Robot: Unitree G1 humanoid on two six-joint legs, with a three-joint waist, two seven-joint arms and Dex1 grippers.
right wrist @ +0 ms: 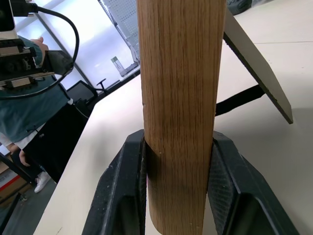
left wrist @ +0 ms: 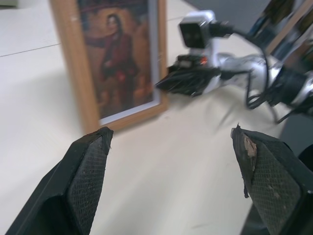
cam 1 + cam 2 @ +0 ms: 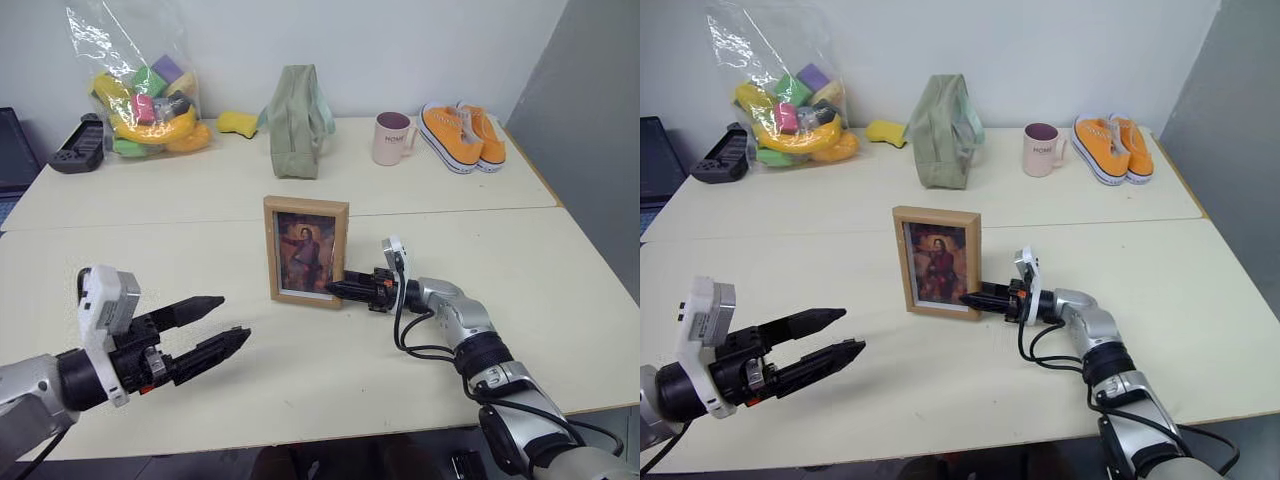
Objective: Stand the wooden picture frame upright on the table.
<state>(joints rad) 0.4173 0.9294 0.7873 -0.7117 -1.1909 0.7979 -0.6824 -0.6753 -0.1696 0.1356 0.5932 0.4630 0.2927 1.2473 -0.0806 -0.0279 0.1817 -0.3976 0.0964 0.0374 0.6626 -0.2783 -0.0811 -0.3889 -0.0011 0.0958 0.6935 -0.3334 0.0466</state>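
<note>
In the middle of the table [image 3: 560, 290] the frame [image 3: 306, 251] stands up, picture side facing the robot; its bottom edge looks to be on the table, and its fold-out stand [image 1: 254, 54] sticks out behind it, as the right wrist view shows; the right gripper [image 3: 338, 289] comes in from the side and is closed on the low part of the frame's side edge, one finger on the front and one on the back; the left gripper [image 3: 222, 322] hangs near the front edge of the table, well apart from the frame, with its fingers spread wide and nothing between them.

The job looks nearly done, but letting go is the tricky part; if the right fingers open in a jerk, or drag sideways as they leave, they could pull the frame along and tip it flat; if the stand is not set out far enough, the frame could fall backward once nothing holds it, and I cannot tell how firm the stand is; the frame is light, so a small bump from the left gripper could knock it over too; things at the far edge, like the mug [image 3: 393, 138] and the green bag [image 3: 297, 122], are too far off to matter.
</note>
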